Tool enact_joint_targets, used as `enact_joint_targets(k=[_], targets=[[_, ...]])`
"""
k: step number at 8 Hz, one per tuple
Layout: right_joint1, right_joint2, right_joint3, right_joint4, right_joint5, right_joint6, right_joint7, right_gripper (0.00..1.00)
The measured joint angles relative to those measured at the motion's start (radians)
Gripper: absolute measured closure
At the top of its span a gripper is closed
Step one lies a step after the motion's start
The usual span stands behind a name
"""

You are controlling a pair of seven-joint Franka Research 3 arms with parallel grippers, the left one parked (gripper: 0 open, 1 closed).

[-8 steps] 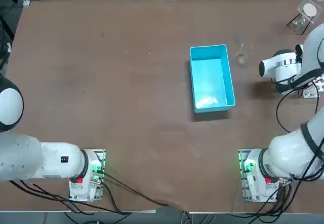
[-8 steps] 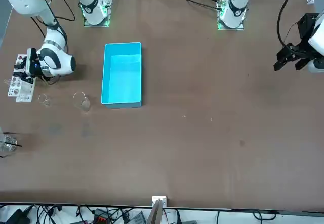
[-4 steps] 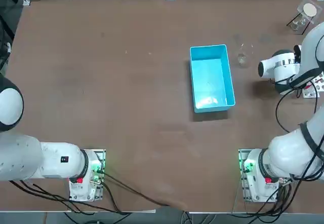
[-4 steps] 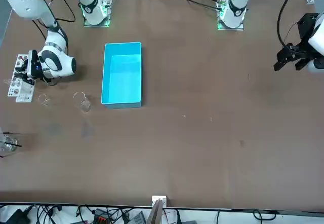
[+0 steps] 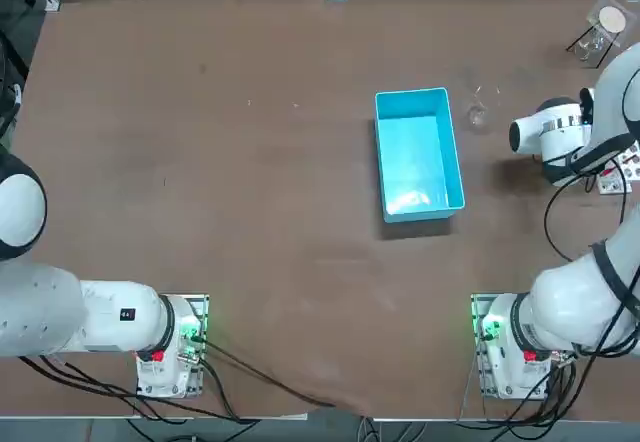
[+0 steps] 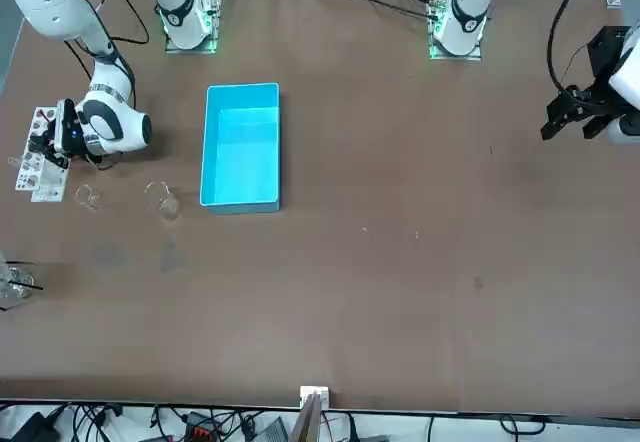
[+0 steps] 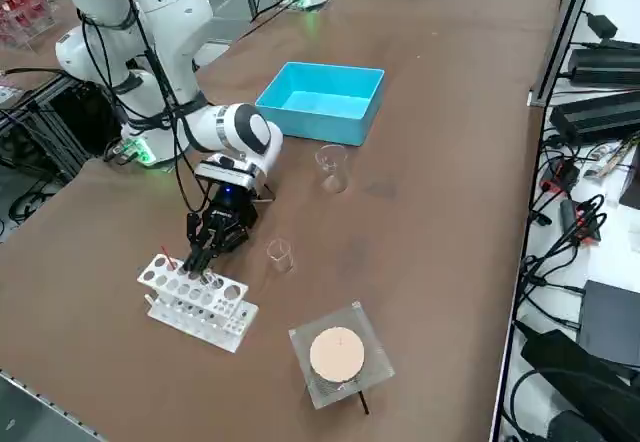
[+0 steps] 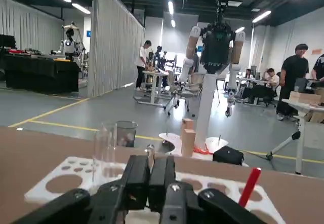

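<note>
Right gripper (image 7: 197, 258) sits a shade closer in over the test-tube rack (image 7: 225, 314) at the table's right edge. Its wrist drifts slightly toward the far side in the top view. Shift is small.

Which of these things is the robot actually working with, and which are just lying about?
In hand: right gripper, shut, at the tube rack; clear tube and red stick standing in it.
Lying about: blue bin, small beaker, big beaker, round dish.
</note>
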Motion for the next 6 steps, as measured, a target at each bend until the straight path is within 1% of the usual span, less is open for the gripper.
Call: enact_joint_targets(k=[3,6], targets=[[0.006,-0.018,0.002,0.006,0.0,-0.063,-0.014,0.96],[0.006,-0.108,0.002,0.005,0.0,-0.07,-0.061,0.96]])
